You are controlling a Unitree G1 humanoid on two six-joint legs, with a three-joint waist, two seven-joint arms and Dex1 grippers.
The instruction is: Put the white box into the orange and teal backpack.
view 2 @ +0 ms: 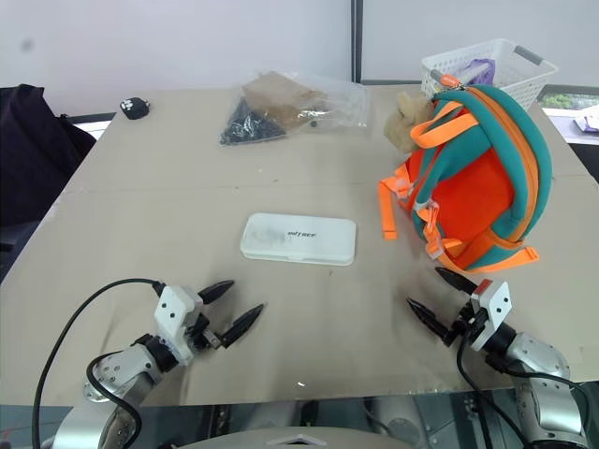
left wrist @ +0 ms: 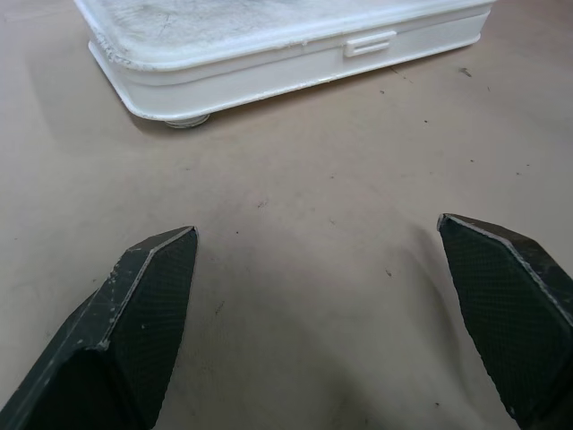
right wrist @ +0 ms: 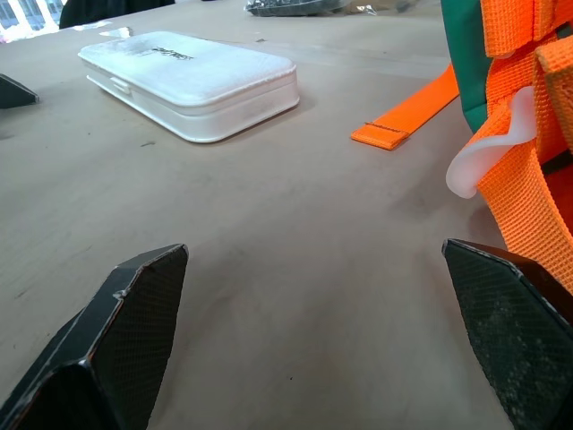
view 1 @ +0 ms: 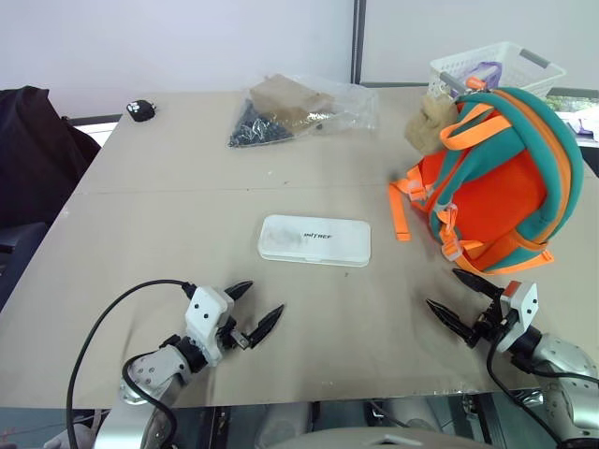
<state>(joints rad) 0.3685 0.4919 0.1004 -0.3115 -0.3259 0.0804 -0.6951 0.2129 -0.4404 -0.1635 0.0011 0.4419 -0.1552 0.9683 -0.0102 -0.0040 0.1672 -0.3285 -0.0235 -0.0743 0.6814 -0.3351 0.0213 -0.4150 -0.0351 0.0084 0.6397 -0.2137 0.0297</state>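
Both grippers, left gripper (view 1: 253,315) and right gripper (view 1: 459,300), wide open, empty; white box (view 1: 314,240) flat, may slip; orange and teal backpack (view 1: 501,178) looks zipped, blocks insertion

Large beige table (view 1: 168,224) spans scene, faint seam running 9 to 3 o'clock across its middle, few small dark specks on surface. Plain white wall (view 1: 187,37) at 12 o'clock behind table; dark vertical strip (view 1: 357,42) splits wall near 1 o'clock. Black fabric-covered furniture (view 1: 33,150) at 9 o'clock, just beside table edge. Bright patch with green (view 1: 573,101) at 2 o'clock, possibly window. Even, soft light, weak shadows.
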